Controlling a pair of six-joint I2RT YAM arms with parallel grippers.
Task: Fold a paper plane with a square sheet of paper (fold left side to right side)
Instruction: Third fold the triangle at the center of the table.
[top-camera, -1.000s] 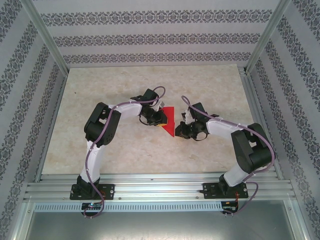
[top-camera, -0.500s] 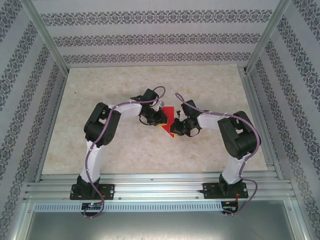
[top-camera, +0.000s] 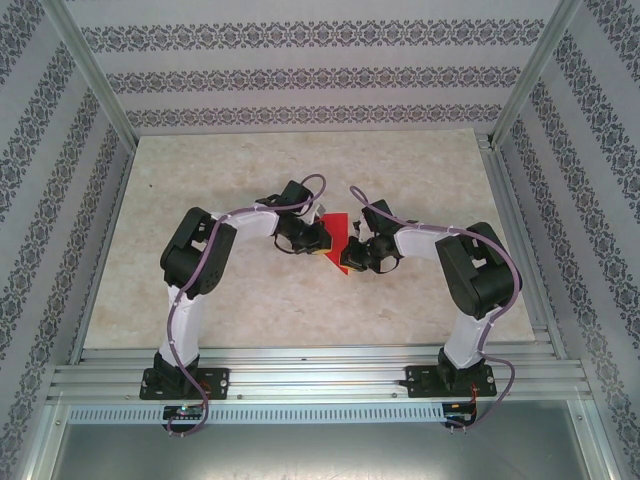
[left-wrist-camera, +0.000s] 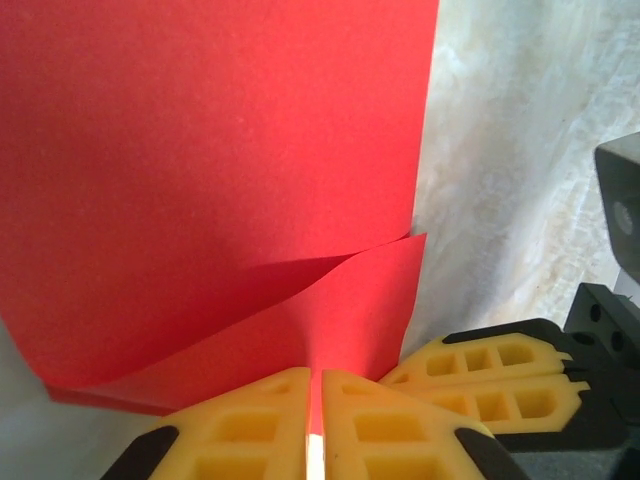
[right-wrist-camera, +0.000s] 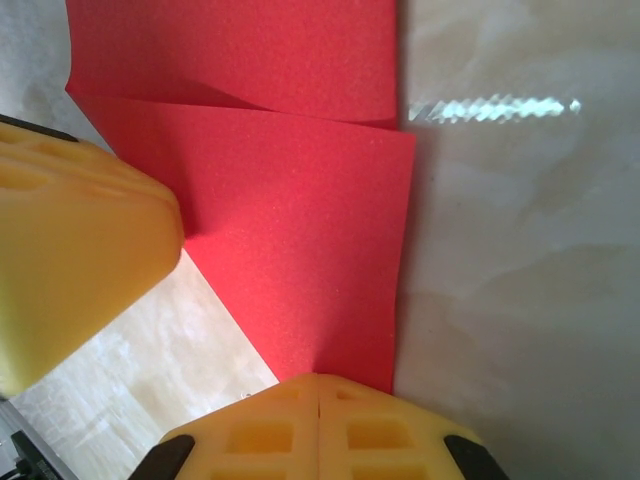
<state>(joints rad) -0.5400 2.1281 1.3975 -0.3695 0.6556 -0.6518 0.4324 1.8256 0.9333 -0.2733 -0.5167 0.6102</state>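
The red sheet of paper (top-camera: 338, 231) lies mid-table, partly folded, with one layer lapping over another (left-wrist-camera: 220, 180) (right-wrist-camera: 290, 220). My left gripper (top-camera: 320, 245) is at the sheet's left edge; in its wrist view the yellow jaws (left-wrist-camera: 316, 385) are shut on the paper, and red shows in the thin slit between them. My right gripper (top-camera: 347, 262) is at the near corner, its jaws (right-wrist-camera: 318, 385) pressed together with the paper's edge running in under their tips. Each wrist view catches the other gripper's yellow fingers (left-wrist-camera: 490, 365) (right-wrist-camera: 70, 260) close by. The paper plane is not yet finished.
The marble-patterned table (top-camera: 420, 170) stretches on all sides of the paper. Patterned walls and aluminium posts (top-camera: 95, 90) enclose it. A metal rail (top-camera: 320, 372) carrying both arm bases runs along the near edge.
My right arm has swung left to the paper's near corner and its jaws have closed there. The left gripper has stayed at the sheet's left edge, and its elbow has shifted slightly.
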